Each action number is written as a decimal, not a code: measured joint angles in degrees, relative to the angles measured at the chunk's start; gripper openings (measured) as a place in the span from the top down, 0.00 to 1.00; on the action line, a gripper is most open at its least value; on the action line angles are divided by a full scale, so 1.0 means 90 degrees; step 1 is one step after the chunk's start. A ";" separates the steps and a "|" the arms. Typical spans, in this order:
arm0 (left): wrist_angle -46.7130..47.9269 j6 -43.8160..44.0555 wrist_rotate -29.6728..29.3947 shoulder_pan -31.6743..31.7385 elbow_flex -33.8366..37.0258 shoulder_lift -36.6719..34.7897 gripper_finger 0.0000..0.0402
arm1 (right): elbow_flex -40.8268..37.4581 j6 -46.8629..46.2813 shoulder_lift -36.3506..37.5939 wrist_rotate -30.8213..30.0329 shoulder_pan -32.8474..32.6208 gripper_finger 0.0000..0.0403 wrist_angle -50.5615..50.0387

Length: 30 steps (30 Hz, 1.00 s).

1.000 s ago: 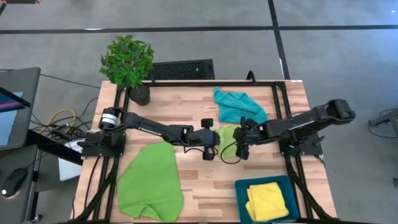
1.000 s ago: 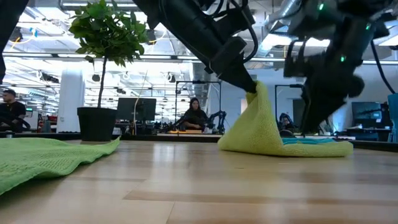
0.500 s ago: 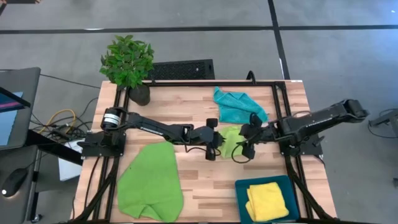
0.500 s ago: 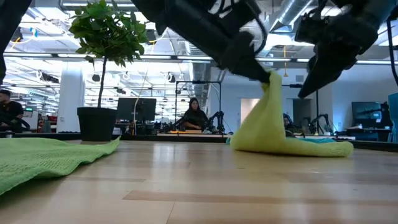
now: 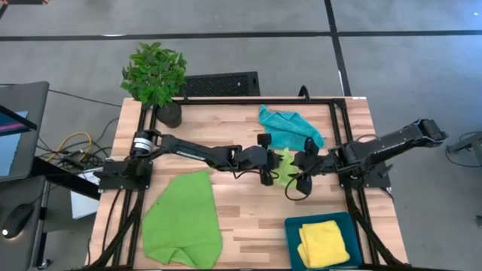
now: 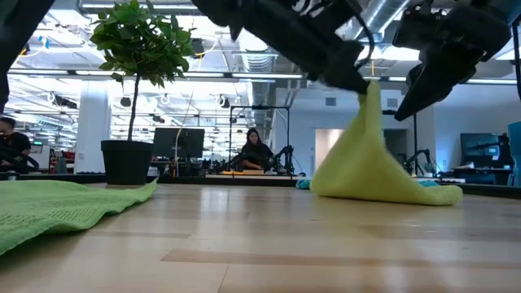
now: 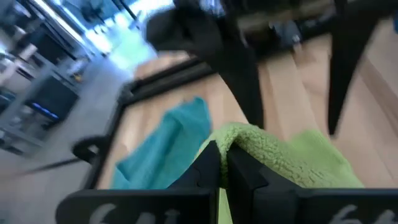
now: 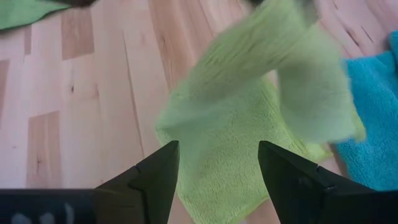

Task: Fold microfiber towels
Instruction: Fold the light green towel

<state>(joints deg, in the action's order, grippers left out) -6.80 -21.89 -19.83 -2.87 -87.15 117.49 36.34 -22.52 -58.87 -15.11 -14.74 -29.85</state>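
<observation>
A small lime green towel (image 5: 284, 161) lies at the middle right of the wooden table, and one part of it is pulled up into a peak (image 6: 368, 102). My left gripper (image 5: 272, 167) is shut on that peak. My right gripper (image 5: 300, 175) hovers open and empty just right of the towel and above it; in the right wrist view (image 8: 217, 149) the towel (image 8: 249, 112) lies beyond its spread fingers. A turquoise towel (image 5: 286, 128) lies crumpled behind the lime one. A second lime towel (image 5: 181, 218) lies spread at the near left. A yellow towel (image 5: 324, 242) lies folded in a tray. My left gripper pinches a raised edge or fold of the small lime towel (image 7: 239, 134) between its two shut fingers. It comes slanting down from the table's left side. The held part is lifted clear, and the cloth hangs below it like a tent, with its lower edge (image 6: 383, 195) on the table.
A potted plant (image 5: 156, 75) stands at the far left corner. A teal tray (image 5: 294, 226) with the yellow towel sits at the near right corner. Bare wood (image 5: 248, 218) shows between the large lime towel and the tray. People sit in the room beyond the table.
My left gripper has moved up and toward the table's right edge with the held part of the towel. The peak is now taller and farther right, while the towel's lower edge has stayed on the table. My right gripper has risen from near the table.
</observation>
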 joint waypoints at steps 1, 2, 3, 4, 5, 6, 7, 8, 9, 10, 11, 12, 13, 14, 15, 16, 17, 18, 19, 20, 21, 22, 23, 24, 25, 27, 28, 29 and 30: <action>0.0038 -0.0030 -0.0018 0.0001 -0.0062 -0.0014 1.00 | 0.0000 0.0000 0.0000 0.0001 0.0000 0.39 -0.0001; 0.0068 -0.0026 -0.0037 0.0007 -0.0068 -0.0024 1.00 | 0.0000 0.0000 0.0000 0.0001 0.0000 0.39 -0.0005; 0.0109 0.0003 -0.0067 0.0020 -0.0065 -0.0009 1.00 | 0.0000 0.0001 0.0000 0.0001 0.0000 0.39 -0.0010; 0.0115 0.0054 -0.0131 0.0030 -0.0062 0.0043 1.00 | 0.0000 0.0002 0.0000 0.0000 0.0002 0.39 -0.0009; 0.0157 0.0085 -0.0221 0.0045 -0.0050 0.0076 1.00 | 0.0000 0.0002 0.0000 0.0000 0.0002 0.39 -0.0011; 0.0224 0.0099 -0.0317 0.0065 -0.0039 0.0092 1.00 | 0.0000 0.0001 0.0000 0.0001 0.0002 0.39 -0.0015; 0.0190 0.0143 -0.0385 0.0079 -0.0039 0.0122 1.00 | 0.0000 0.0001 0.0000 0.0001 0.0001 0.39 -0.0015; 0.0120 0.0220 -0.0395 0.0100 -0.0054 0.0165 1.00 | 0.0000 0.0000 0.0000 0.0001 0.0002 0.39 -0.0019; 0.0150 0.0316 -0.0395 0.0113 -0.0057 0.0182 1.00 | 0.0000 0.0000 0.0000 0.0001 0.0000 0.39 -0.0019; 0.0256 0.0415 -0.0386 0.0135 -0.0052 0.0193 1.00 | 0.0000 0.0002 0.0000 0.0001 -0.0006 0.39 -0.0019; 0.0293 0.0495 -0.0377 0.0147 -0.0049 0.0209 1.00 | 0.0000 0.0002 0.0000 -0.0001 -0.0020 0.39 -0.0021; 0.0313 0.0544 -0.0379 0.0155 -0.0049 0.0233 1.00 | 0.0000 0.0002 -0.0002 0.0001 -0.0027 0.39 -0.0022; 0.0245 0.0559 -0.0386 0.0155 -0.0050 0.0274 1.00 | 0.0000 0.0002 -0.0002 0.0001 -0.0029 0.39 -0.0023; 0.0240 0.0560 -0.0390 0.0153 -0.0053 0.0289 1.00 | 0.0000 0.0002 -0.0002 0.0001 -0.0029 0.39 -0.0021; 0.0276 0.0542 -0.0397 0.0153 -0.0042 0.0294 1.00 | 0.0000 0.0002 -0.0002 0.0002 -0.0029 0.39 -0.0029; 0.0262 0.0508 -0.0376 0.0153 -0.0042 0.0301 1.00 | 0.0000 0.0002 -0.0002 0.0001 -0.0029 0.39 -0.0029; 0.0235 0.0507 -0.0331 0.0153 -0.0044 0.0330 1.00 | 0.0000 0.0002 -0.0002 0.0001 -0.0027 0.39 -0.0030; 0.0143 0.0515 -0.0277 0.0153 -0.0060 0.0391 1.00 | 0.0000 0.0002 -0.0002 0.0001 -0.0027 0.39 -0.0033; 0.0157 0.0542 -0.0213 0.0153 -0.0058 0.0425 1.00 | 0.0000 0.0002 -0.0002 0.0001 -0.0027 0.39 -0.0032; 0.0241 0.0556 -0.0166 0.0153 -0.0043 0.0474 1.00 | 0.0000 0.0002 -0.0002 0.0002 -0.0029 0.39 -0.0034; 0.0144 0.0557 -0.0094 0.0151 -0.0042 0.0556 1.00 | 0.0000 0.0001 -0.0002 0.0002 -0.0029 0.39 -0.0040; 0.0065 0.0552 -0.0017 0.0151 -0.0044 0.0616 1.00 | 0.0000 0.0002 -0.0002 0.0004 -0.0029 0.39 -0.0054; 0.0108 0.0546 0.0007 0.0151 -0.0042 0.0627 0.99 | 0.0000 0.0002 -0.0002 0.0002 -0.0029 0.39 -0.0067; 0.0104 0.0543 0.0011 0.0151 -0.0042 0.0629 0.99 | 0.0000 0.0002 -0.0002 0.0002 -0.0027 0.39 -0.0066; 0.0092 0.0534 0.0011 0.0151 -0.0042 0.0621 0.98 | 0.0000 0.0002 -0.0002 0.0003 -0.0027 0.39 -0.0071; 0.0108 0.0517 0.0011 0.0151 -0.0049 0.0612 0.97 | 0.0000 0.0002 -0.0002 0.0004 -0.0029 0.39 -0.0102; 0.0117 0.0568 0.0010 0.0151 -0.0047 0.0612 0.96 | 0.0000 0.0002 -0.0002 0.0004 -0.0029 0.39 -0.0104; 0.0077 0.0660 0.0011 0.0151 -0.0046 0.0613 0.96 | 0.0000 0.0002 -0.0002 0.0004 -0.0027 0.39 -0.0113; 0.0016 0.0735 0.0018 0.0151 -0.0046 0.0614 0.95 | 0.0000 0.0002 -0.0002 0.0004 -0.0027 0.39 -0.0117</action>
<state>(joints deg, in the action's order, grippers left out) -6.66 -15.27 -19.66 -1.52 -87.57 123.02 36.34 -22.50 -58.89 -15.07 -14.98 -30.89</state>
